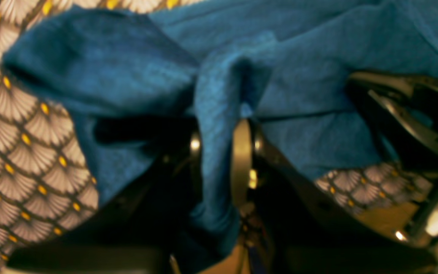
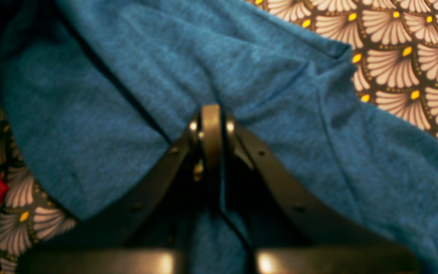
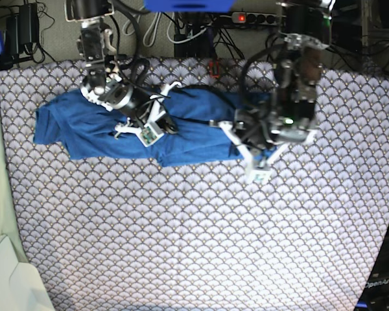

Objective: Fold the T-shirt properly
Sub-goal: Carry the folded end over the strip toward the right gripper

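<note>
With the shirt (image 3: 91, 126) lying bunched near the counter's (image 3: 201, 246) far edge and only the left jaws pinched on its cloth, a thin fold could slip free if the left arm pulls unevenly.

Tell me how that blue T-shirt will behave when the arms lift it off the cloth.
Probably floppy: the T-shirt bunches into soft folds where the left gripper pinches it. Likely to sag and trail, since much of it lies spread on the table cloth beyond the right gripper. The matte knit seems unlikely to slip.
</note>
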`<state>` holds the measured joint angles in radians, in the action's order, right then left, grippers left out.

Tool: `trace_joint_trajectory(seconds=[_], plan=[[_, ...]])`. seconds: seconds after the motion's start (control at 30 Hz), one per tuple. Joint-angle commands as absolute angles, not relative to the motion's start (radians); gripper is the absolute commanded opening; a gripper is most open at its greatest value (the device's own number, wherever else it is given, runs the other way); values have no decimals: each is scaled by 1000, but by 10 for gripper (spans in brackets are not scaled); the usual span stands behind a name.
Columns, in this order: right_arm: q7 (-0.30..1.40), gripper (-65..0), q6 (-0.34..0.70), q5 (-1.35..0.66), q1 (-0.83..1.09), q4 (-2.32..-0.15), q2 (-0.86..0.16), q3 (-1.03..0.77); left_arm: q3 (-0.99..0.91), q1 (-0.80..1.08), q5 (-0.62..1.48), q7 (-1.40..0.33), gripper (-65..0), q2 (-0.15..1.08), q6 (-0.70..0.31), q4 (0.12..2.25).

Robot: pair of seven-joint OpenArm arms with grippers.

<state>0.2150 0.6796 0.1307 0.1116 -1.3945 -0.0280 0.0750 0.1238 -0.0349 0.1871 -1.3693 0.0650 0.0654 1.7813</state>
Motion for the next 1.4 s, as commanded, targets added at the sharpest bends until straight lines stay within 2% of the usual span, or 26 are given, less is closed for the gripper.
trace_joint_trajectory(seconds=[0.0,0.5,0.9,1.37], plan=[[237,-650,671,145,107,-1405,-35,73,140,-62,182,-1366,-649,53,68,1801],[236,-650,671,145,104,-1403,-36,73,380,-81,-119,-1369,-648,-76,68,1788],[245,-650,671,145,113,-1563,-44,62,375,-76,-117,-1371,-648,-79,68,1796],[234,-650,698,143,116,-1564,-44,-157,400,-68,-119,-1369,-648,-133,68,1776]])
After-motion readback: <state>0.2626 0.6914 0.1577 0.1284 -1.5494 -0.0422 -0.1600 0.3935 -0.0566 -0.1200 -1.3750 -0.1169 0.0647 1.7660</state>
